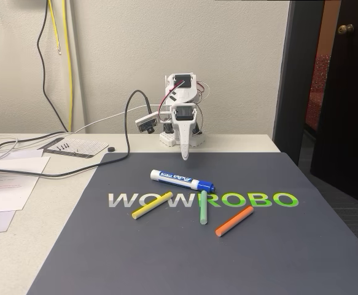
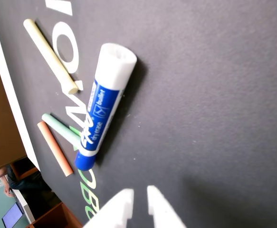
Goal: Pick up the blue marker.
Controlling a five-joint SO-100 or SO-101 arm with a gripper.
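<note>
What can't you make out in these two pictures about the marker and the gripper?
- Blue marker: small label print is blurred in the wrist view, too small in the fixed view.
- Gripper: bottom edge cuts off everything but the fingertips in the wrist view.
- Green stick: marker hides its far end there.

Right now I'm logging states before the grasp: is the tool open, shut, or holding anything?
Tool: nearly shut, a narrow gap between the tips, holding nothing; the blue marker lies free on the mat.
</note>
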